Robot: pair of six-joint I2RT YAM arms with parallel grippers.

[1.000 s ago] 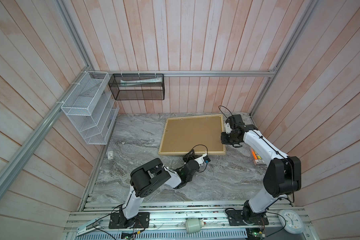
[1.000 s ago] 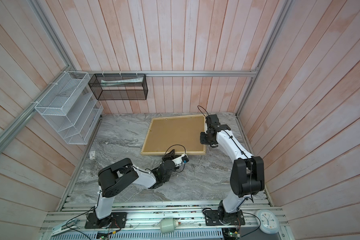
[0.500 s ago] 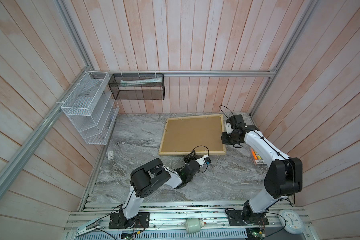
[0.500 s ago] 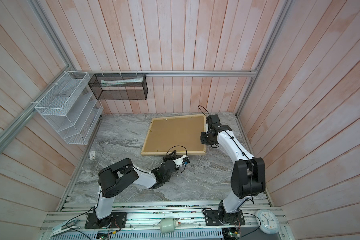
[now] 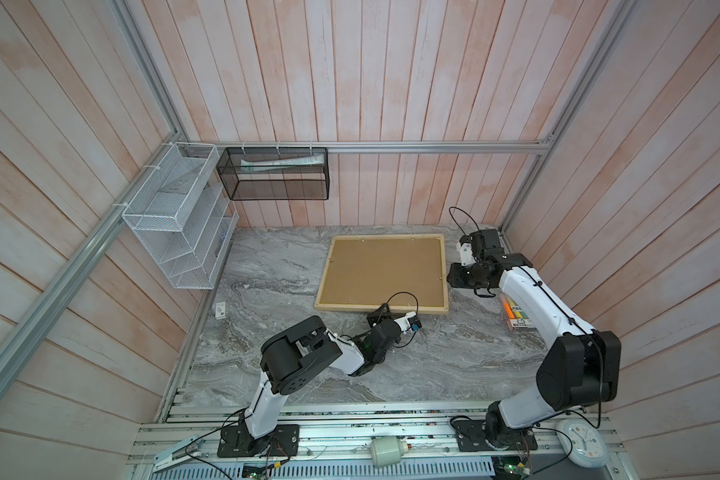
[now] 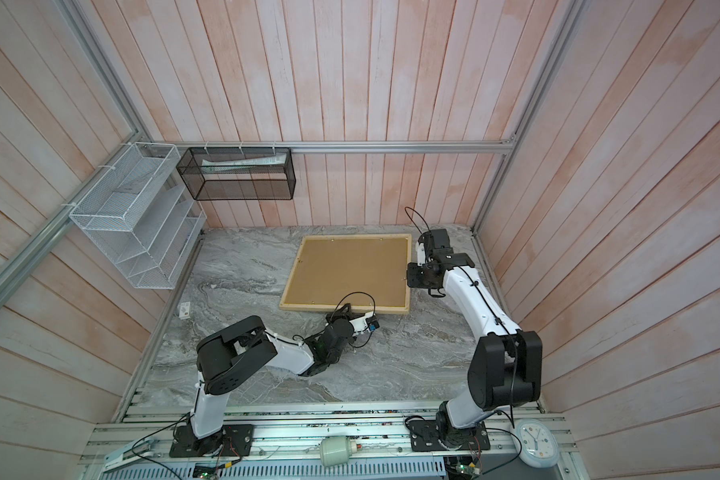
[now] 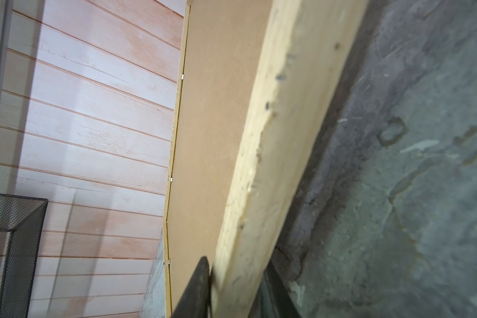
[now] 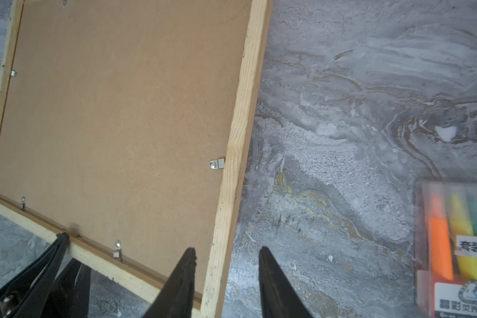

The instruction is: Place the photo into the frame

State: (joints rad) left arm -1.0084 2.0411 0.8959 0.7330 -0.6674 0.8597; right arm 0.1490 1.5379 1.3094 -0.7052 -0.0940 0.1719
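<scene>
Only from the right wrist view: right pincer (image 8: 227, 252) released, astride the frame (image 8: 116, 110)'s right rail and gripping nothing, one finger (image 8: 186, 271) above the fibreboard back, its mate above bare tabletop (image 8: 342, 110). Plain there too: small metal clips (image 8: 217, 164) on the frame's inner edge, and left pincer (image 8: 70, 249) clenched on the frame's near rail. From the left wrist view, merely that rail edge-on, a finger (image 7: 200, 283) pressed against its inner side. In both top views, pincer tips too small to judge. Frame flat on the tabletop, back up, near rail facing the arm bases; long axis seemingly along that rail, with two clips there against one on the right rail. Beyond the frame's right rail, well apart, a marker pack (image 8: 457, 247).
</scene>
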